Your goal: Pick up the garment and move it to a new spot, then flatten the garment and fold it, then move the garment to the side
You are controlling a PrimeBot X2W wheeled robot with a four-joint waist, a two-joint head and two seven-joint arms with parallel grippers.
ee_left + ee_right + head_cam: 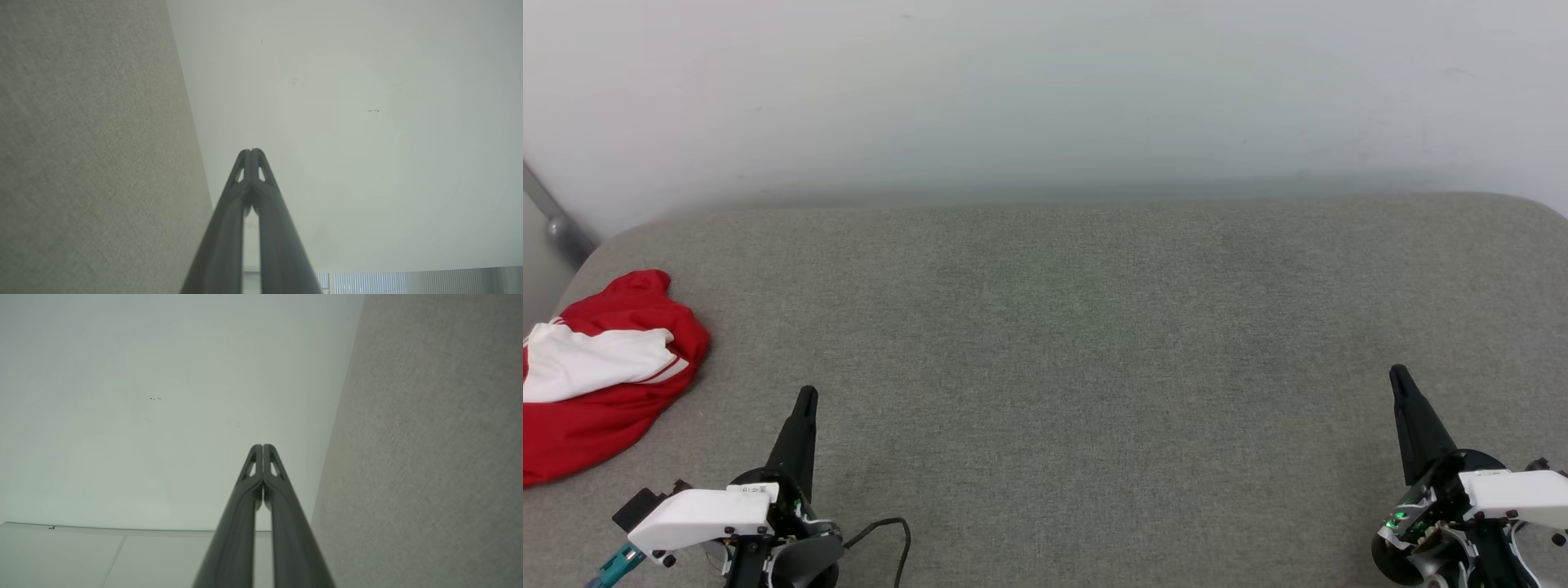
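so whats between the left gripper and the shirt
Nothing: the head view shows bare grey cushion between the left gripper and the garment.

L wrist cam: I see the left gripper point(251, 152) at btm centre, pointing up the view. Both dark fingers point(222, 245) are pressed together at the tips, w/ a slim gap lower down where pale bkgd shows through. Grey fabric surface point(90, 155) takes the left side, its edge running diagonally. Pale wall point(367, 183) covers the rest, w/ a few tiny dark specks point(372, 110). Ribbed strip point(408, 281) along btm right; can't tell what it is.
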